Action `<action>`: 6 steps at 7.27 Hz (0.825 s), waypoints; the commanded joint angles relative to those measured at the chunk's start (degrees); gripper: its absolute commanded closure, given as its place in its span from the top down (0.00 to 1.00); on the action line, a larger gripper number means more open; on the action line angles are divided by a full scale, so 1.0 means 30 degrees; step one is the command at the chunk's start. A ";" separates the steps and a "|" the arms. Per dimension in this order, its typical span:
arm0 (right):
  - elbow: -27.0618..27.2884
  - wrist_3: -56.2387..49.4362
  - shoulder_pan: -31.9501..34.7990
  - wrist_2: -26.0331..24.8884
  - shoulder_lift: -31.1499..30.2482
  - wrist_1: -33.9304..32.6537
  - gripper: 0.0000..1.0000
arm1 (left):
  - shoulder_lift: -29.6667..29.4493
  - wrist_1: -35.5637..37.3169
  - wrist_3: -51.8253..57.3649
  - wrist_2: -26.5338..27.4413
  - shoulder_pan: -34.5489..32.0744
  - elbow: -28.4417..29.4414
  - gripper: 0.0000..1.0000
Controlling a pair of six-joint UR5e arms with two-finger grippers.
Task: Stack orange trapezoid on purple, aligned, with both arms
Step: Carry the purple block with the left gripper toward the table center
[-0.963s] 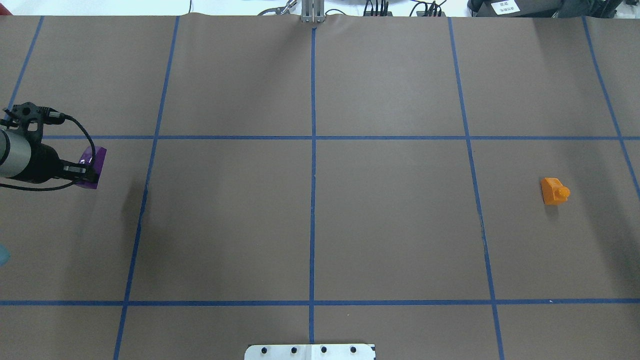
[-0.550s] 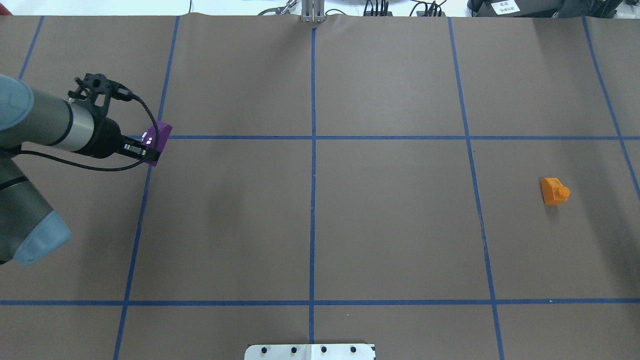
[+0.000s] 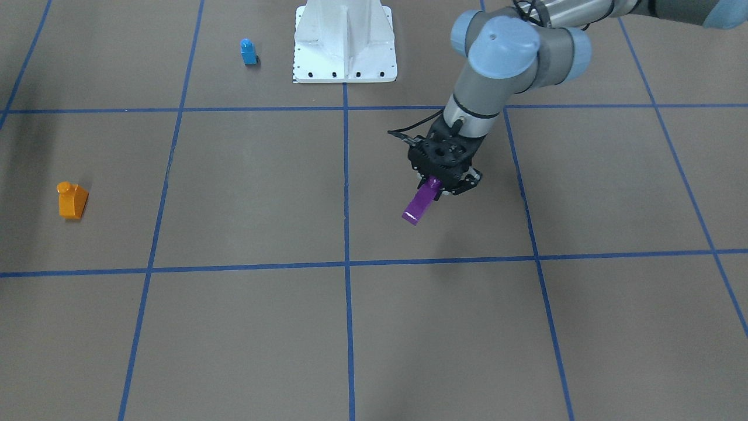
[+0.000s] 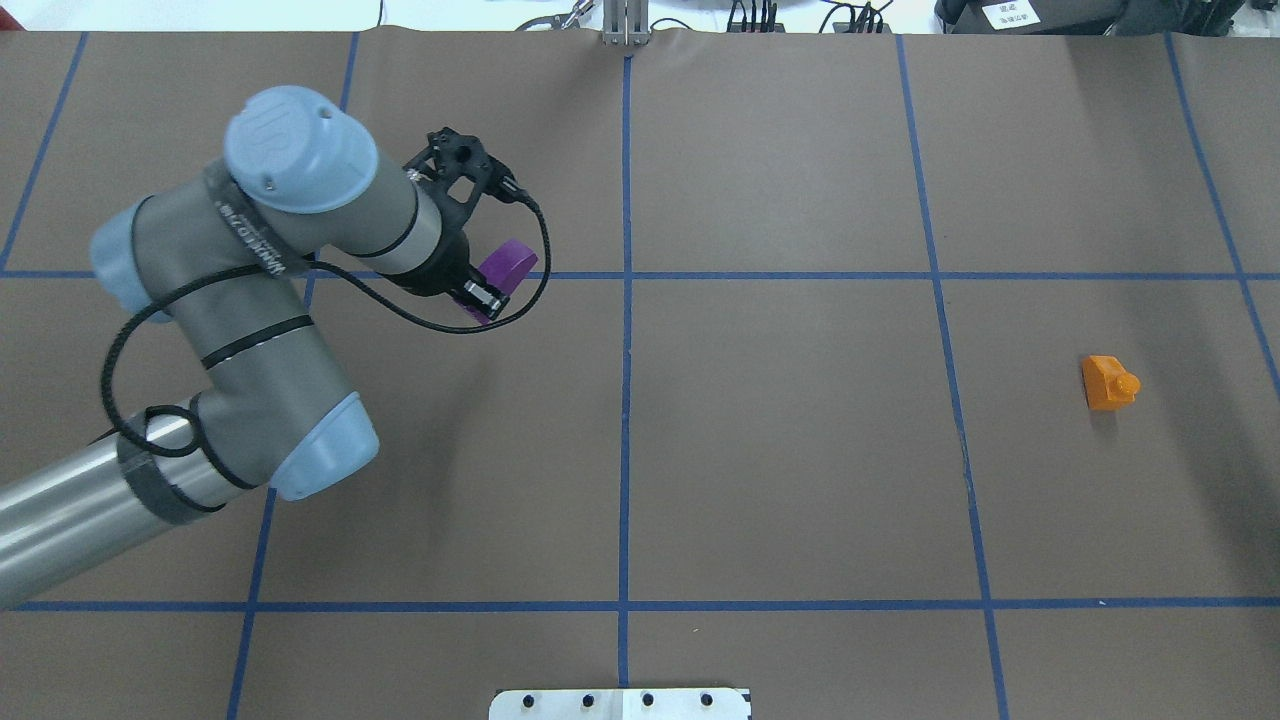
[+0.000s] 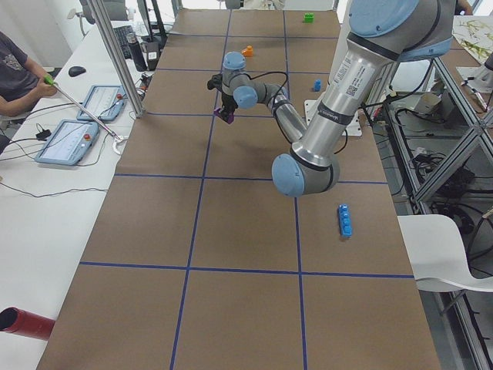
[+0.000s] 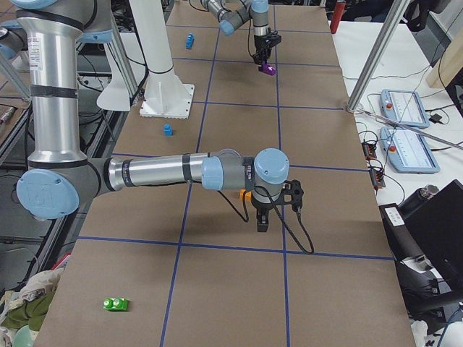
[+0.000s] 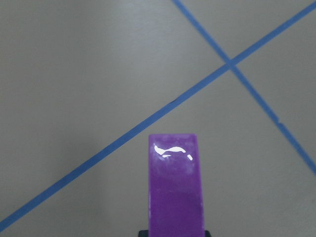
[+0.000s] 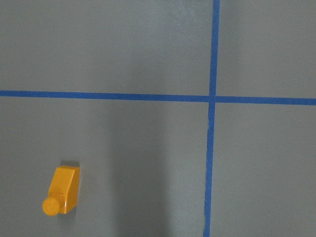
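Observation:
My left gripper (image 3: 435, 182) is shut on the purple brick (image 3: 418, 204) and holds it in the air above the table's left-middle, near a blue tape line (image 4: 505, 262). In the left wrist view the purple brick (image 7: 175, 182) sticks out from between the jaws. The orange trapezoid (image 4: 1107, 382) lies alone on the table at the right, stud sideways; it also shows in the right wrist view (image 8: 63, 190). My right gripper (image 6: 262, 220) hangs above the table near the orange trapezoid; I cannot tell whether it is open or shut.
A small blue single-stud brick (image 3: 248, 51) stands beside the white robot base plate (image 3: 345, 41). A long blue brick (image 5: 345, 220) and a green brick (image 6: 116, 303) lie near the table's ends. An operator sits at the side table.
My left arm has swung from the table's left edge to the right and farther in, carrying the purple brick. The orange trapezoid has not moved.

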 commanded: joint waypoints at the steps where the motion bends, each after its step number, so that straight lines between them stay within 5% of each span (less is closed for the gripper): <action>1: -0.0026 -0.0001 -0.0042 -0.0011 0.0146 0.0002 1.00 | -0.3822 0.0059 0.0103 0.2135 0.1392 0.4736 0.00; 6: -0.0025 0.0409 -0.0042 0.0018 0.0352 0.0002 1.00 | -0.5269 -0.1467 0.0133 0.2206 0.2101 0.8007 0.00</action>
